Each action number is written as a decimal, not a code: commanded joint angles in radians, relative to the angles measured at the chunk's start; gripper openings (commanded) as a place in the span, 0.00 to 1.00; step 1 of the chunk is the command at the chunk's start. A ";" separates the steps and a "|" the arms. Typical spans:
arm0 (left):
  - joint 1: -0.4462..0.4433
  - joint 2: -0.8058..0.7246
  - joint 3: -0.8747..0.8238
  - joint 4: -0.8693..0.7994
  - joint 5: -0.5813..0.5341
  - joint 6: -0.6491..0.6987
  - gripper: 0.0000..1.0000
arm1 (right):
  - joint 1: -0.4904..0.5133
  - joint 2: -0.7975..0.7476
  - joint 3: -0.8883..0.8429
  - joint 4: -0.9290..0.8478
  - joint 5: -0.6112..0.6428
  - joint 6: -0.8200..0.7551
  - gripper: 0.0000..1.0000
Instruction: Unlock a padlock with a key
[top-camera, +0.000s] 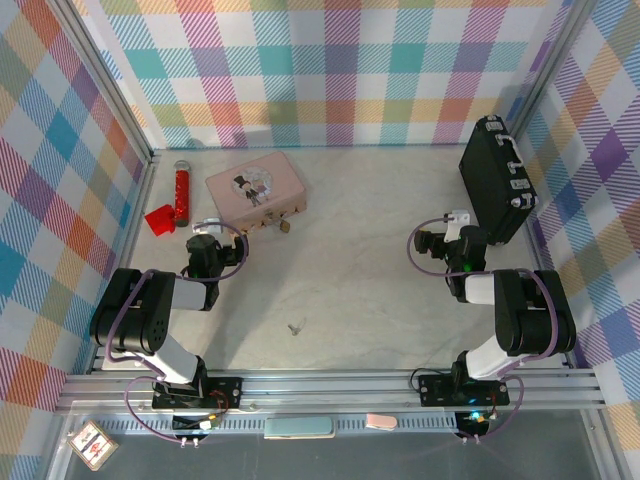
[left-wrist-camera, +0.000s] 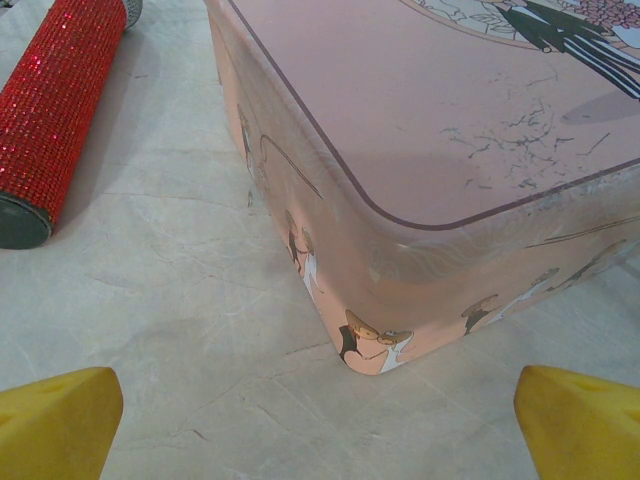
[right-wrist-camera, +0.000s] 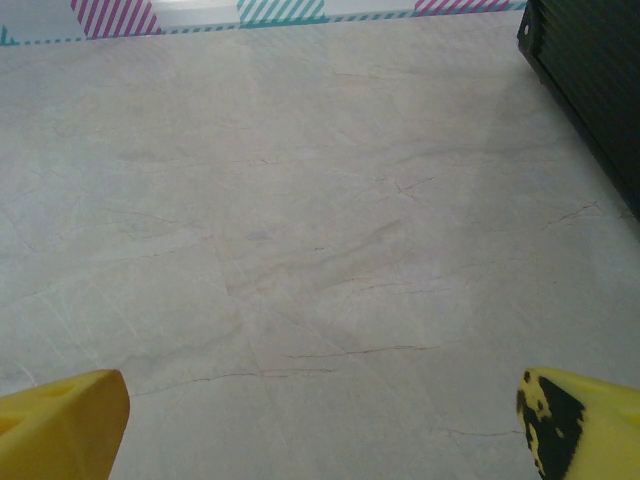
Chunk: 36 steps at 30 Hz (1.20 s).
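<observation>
On the counter (top-camera: 360, 260), the black case (top-camera: 495, 180) stands by the right wall and the pink box (top-camera: 255, 185) sits far left. The left jaws and right jaws gape wide, empty. The padlock (top-camera: 285, 226) lies at the box's near edge. The key (top-camera: 295, 326) lies alone mid-counter, well apart.

Lab test cell, plaid walls (top-camera: 330, 70) (aluminium frame (top-camera: 330, 385))

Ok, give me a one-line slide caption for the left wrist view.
Open left gripper facing a corner of the pink box, red glitter tube lying apart on the table.
</observation>
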 joint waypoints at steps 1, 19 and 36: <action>-0.004 -0.109 0.010 -0.057 -0.011 0.018 1.00 | 0.007 -0.044 -0.019 0.030 -0.036 -0.006 0.99; -0.065 -0.794 0.339 -1.214 -0.332 -0.602 1.00 | 0.037 -0.760 0.222 -0.907 0.039 0.518 0.99; -0.135 -0.920 0.067 -1.227 0.210 -0.529 1.00 | 0.515 -0.667 0.310 -1.265 0.047 0.683 0.99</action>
